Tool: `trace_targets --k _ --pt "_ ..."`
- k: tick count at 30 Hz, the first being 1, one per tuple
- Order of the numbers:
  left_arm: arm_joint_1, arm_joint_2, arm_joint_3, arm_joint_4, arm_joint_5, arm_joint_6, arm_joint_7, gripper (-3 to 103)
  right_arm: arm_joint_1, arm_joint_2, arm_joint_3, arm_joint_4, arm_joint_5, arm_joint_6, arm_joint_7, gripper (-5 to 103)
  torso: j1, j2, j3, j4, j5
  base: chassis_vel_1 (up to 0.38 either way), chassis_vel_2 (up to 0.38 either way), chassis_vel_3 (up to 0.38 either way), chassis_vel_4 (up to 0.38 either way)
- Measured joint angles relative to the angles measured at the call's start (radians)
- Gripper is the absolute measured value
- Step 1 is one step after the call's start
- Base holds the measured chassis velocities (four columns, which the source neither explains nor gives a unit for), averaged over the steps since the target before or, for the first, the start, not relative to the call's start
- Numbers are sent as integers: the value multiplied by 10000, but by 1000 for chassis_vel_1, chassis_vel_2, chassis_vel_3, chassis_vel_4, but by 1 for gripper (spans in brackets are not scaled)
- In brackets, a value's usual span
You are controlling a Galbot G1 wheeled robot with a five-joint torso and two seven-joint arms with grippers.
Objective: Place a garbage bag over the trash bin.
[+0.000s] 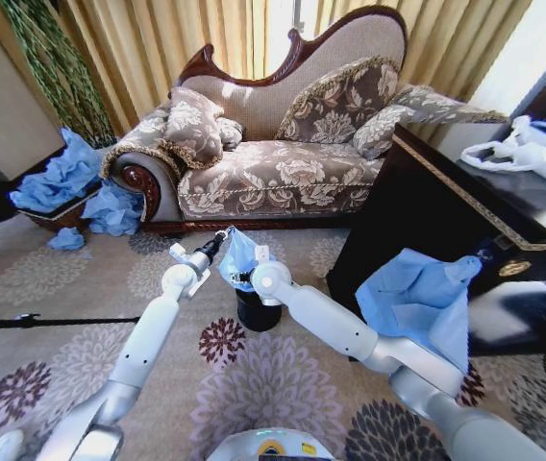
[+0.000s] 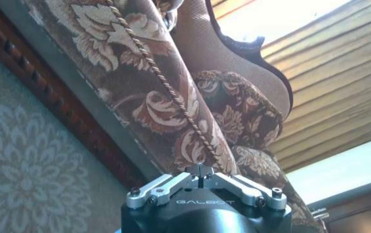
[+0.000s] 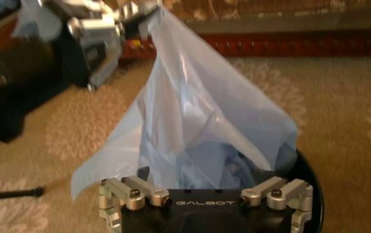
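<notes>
right pincer [image 3: 208, 182], marked GALBOT, spread over trash bin [image 1: 258, 312] | left pincer [image 1: 223, 237] pinching garbage bag [image 3: 198, 126]

trash bin [image 3: 307, 182] mostly hidden by garbage bag [image 3: 198, 126], right pincer [image 3: 206, 191]

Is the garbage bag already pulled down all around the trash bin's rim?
No: the garbage bag stands bunched up above the trash bin, whose black rim is still bare on one side.

Trash bin [image 1: 258, 310] stands before sofa [image 1: 283, 144], under garbage bag [image 1: 237, 255].
</notes>
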Motion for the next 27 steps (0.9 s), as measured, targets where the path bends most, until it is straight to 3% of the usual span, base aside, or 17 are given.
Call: trace_targets --k 14,22,27 --pt "15 -6 177 -12 79 -66 -144 0 -773 -980 73 1249 -606 246 -410 100 0 0 0 -1 1 0 0 0 0" --pt "30 97 174 -30 56 -68 -146 0 -1344 -941 417 580 -1906 598 -1141 100 0 0 0 0 1 0 0 0 0" --pt "31 16 173 -50 53 -68 -148 0 -1453 -546 633 -205 -2642 921 -1549 100 0 0 0 -1 -1 0 0 0 0"
